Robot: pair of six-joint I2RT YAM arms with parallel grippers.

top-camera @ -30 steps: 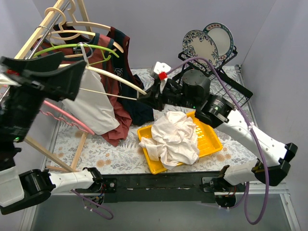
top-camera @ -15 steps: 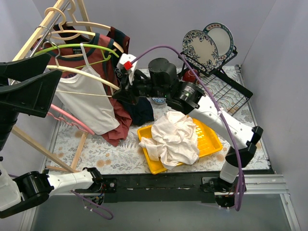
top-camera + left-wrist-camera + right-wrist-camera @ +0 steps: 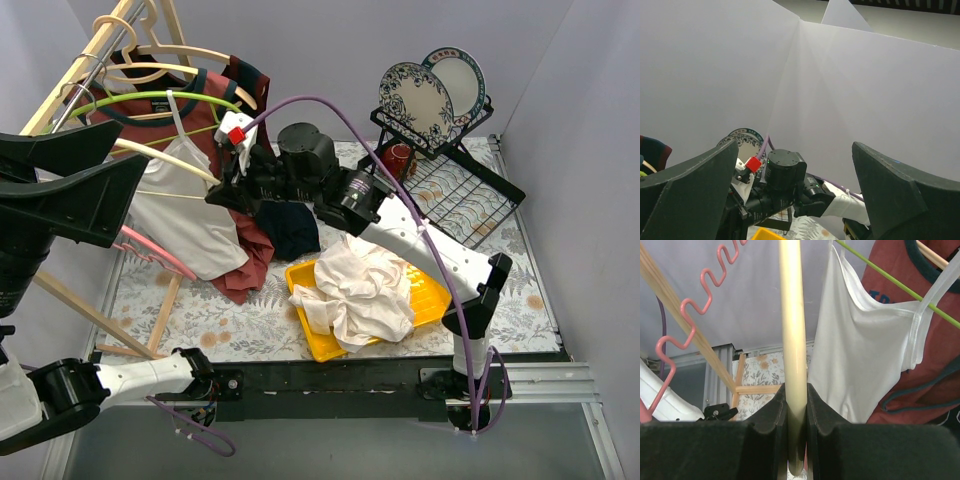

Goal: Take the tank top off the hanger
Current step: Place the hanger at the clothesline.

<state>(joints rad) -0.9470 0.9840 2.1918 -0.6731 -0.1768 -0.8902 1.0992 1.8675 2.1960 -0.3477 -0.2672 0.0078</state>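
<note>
The white tank top (image 3: 185,220) hangs at the left from the clothes rack, draped about a cream hanger (image 3: 165,158). Its straps run up past a green hanger (image 3: 150,100). My right gripper (image 3: 222,185) is shut on the free end of the cream hanger's arm. In the right wrist view the cream hanger (image 3: 791,315) stands pinched between the fingers of the right gripper (image 3: 796,390), with the tank top (image 3: 860,365) just to its right. My left gripper (image 3: 137,146) is raised at the far left, wide open and holding nothing. The left gripper (image 3: 795,150) faces my right arm.
A wooden rack (image 3: 70,90) carries more hangers, a red shirt (image 3: 250,255), a dark garment (image 3: 295,230) and a pink wavy hanger (image 3: 150,250). A yellow tray (image 3: 440,300) holds crumpled white cloth (image 3: 360,285). A dish rack (image 3: 450,190) with plates (image 3: 415,95) stands back right.
My right gripper has carried the hanger's end leftward toward the rack, and the tank top has stayed nearly in place. The left gripper has stayed open, shifting only slightly.
</note>
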